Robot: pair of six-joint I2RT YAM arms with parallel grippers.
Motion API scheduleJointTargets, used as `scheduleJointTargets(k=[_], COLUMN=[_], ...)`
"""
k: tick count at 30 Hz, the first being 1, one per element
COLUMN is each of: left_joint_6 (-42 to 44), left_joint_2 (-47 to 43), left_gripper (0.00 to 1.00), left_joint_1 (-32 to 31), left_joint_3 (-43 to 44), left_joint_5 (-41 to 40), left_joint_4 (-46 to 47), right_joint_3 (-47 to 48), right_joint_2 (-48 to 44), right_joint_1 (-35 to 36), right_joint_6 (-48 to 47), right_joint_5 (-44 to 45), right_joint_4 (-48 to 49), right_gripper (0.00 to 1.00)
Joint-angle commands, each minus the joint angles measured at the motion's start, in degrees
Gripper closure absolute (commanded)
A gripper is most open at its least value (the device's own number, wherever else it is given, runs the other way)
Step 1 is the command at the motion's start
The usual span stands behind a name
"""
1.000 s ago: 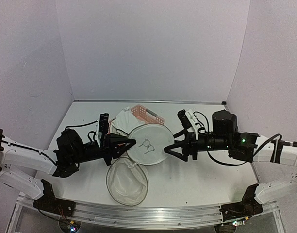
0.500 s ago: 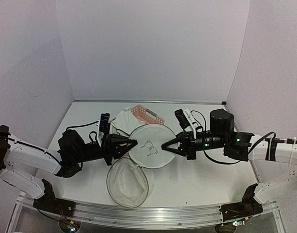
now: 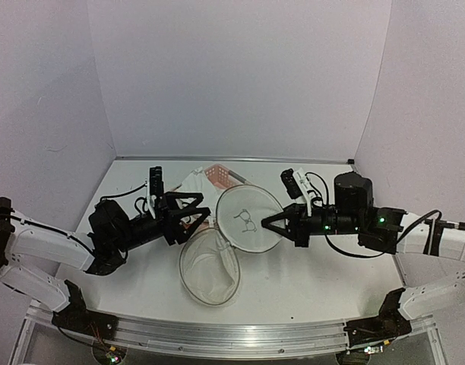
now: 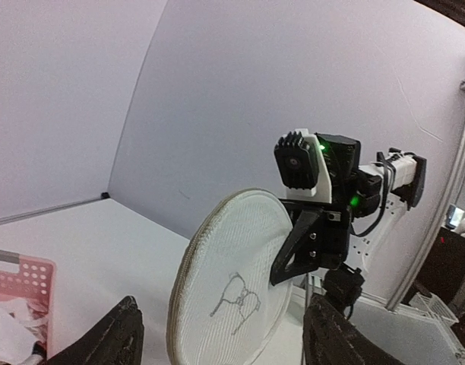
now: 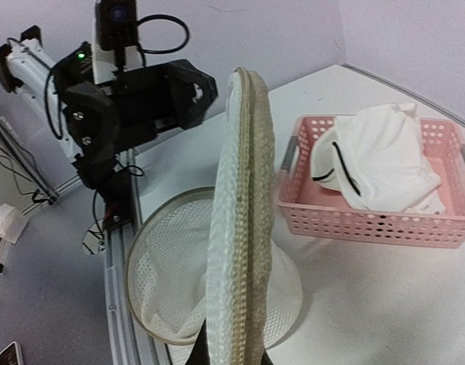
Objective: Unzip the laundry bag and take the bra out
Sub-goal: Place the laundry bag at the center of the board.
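The laundry bag (image 3: 251, 236) was found unzipped and spread open like a clam above the table (image 3: 316, 277). Its lower half (image 3: 210, 268) hung down as an open mesh bowl. The upper half, marked with a small black logo (image 3: 246, 220), was held tilted up on edge. The right gripper (image 3: 267, 223) was seen clamped on the right rim of that raised half. One dark finger (image 4: 293, 255) was shown against the front of the mesh in the left wrist view, while the other finger was hidden behind the mesh. In the right wrist view the raised half was seen edge-on. It covered nearly all of the gripper's own fingers, so only a dark sliver was left at the bottom edge.

The left gripper (image 3: 196, 215) was held beside the left rim of the bag with its fingers (image 4: 122, 338) spread wide and nothing gripped. Only the finger ends were caught at the bottom of the left wrist view. It could not be told whether they touched the mesh.

The bra (image 5: 384, 163) was seen heaped in the pink basket (image 5: 354, 217) behind the bag, with a thin dark strap (image 5: 343, 171) looped over its near side. Its shape could not be made out among the crumpled folds. In the left wrist view the basket was cut off at the left edge.
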Motion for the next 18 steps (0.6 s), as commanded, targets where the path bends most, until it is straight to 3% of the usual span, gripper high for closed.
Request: scheduleJointTargets(k=[1, 8, 18], left_joint_6=[2.01, 3.71, 0.55], left_joint_2=[-4.91, -12.14, -19.15], left_gripper=[0.24, 0.21, 0.21], left_joint_1=[0.42, 0.48, 0.42], left_joint_3=[0.48, 2.00, 0.82], left_joint_5=[-7.66, -10.84, -13.10], left_joint_4=[-2.65, -15.46, -28.18], right_joint_3=[2.77, 4.94, 10.19], right_joint_2=[-3.54, -7.45, -1.51], right_joint_1=[-0.18, -0.15, 3.81], right_joint_6=[-3.31, -6.94, -15.44], right_joint_5=[12.33, 28.85, 51.37], right_joint_4=[-5.73, -16.05, -23.26], right_gripper=[1.00, 1.00, 1.00])
